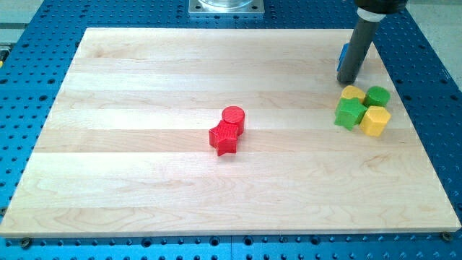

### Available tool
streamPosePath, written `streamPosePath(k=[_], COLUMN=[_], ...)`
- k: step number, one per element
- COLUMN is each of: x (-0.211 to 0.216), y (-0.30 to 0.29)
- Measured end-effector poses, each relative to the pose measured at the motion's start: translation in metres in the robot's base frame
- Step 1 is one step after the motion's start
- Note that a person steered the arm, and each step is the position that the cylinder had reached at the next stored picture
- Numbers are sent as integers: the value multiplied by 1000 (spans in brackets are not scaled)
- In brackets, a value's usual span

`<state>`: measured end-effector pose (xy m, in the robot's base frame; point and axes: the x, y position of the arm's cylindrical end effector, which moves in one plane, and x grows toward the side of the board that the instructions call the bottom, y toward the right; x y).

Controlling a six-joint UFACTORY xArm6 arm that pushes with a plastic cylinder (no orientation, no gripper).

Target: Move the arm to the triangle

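Note:
My tip (347, 80) is at the view's upper right, resting on the wooden board (144, 180). A blue block (343, 53) sits right behind the rod and is mostly hidden by it, so I cannot make out its shape. Only a sliver shows at the rod's left edge, and the tip is touching it or nearly so. Just below the tip is a tight cluster: a yellow block (353, 92), a green cylinder (377, 95), a green star-like block (350, 113) and a yellow block (375, 121). The tip is a short gap above the upper yellow block.
A red cylinder (233, 115) and a red star (224, 139) touch each other near the board's middle. The board lies on a blue perforated table (29, 43). A metal mount (226, 6) is at the view's top centre.

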<state>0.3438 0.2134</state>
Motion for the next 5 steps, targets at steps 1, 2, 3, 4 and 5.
streamPosePath(k=[1,2,3,4,5], x=[-10,-49,-122,-152,-143], y=[-48,-75,-40,3,70])
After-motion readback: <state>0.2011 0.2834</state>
